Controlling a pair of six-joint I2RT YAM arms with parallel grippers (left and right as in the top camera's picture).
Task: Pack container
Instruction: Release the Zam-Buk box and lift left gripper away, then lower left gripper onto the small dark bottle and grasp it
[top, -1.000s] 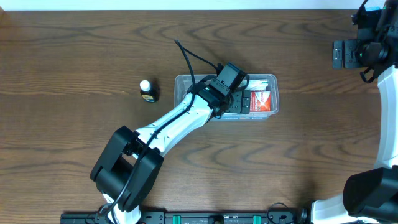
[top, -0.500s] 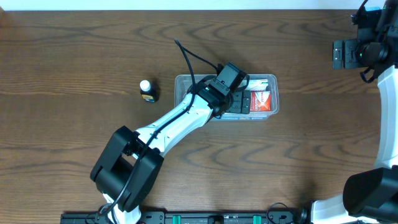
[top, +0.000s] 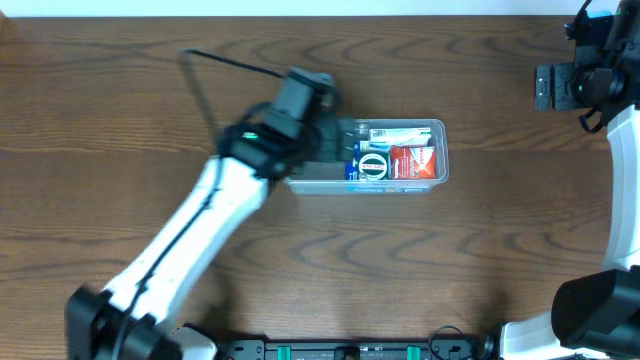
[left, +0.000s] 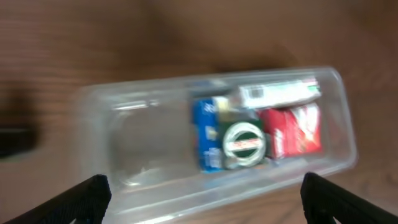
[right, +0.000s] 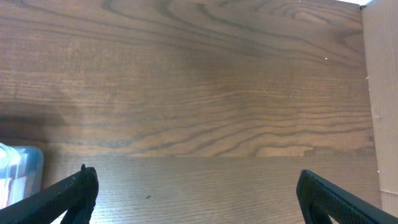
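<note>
The clear container (top: 441, 152) lies mid-table. Its right half holds a blue package (top: 351, 166), a round green and white tin (top: 373, 166), a red package (top: 413, 160) and a white tube (top: 400, 133). My left gripper (top: 334, 140) is open and empty, over the container's left end. The blurred left wrist view shows the container (left: 93, 124) with the blue package (left: 204, 134), tin (left: 242, 143), red package (left: 292, 127) and tube (left: 280, 93); its left half is bare, between my open fingers (left: 205, 199). My right gripper (top: 545, 88) is open and empty at the far right.
The right wrist view shows bare wood between the open fingers (right: 199, 193), a corner of the container (right: 18, 163) at the left edge and a beige wall (right: 380, 93) at the right. A dark blurred shape (left: 12, 140) lies left of the container.
My left arm has swung left and back out of the container, uncovering the packages. It now covers the small bottle that stood left of the container. The right arm has not moved.
</note>
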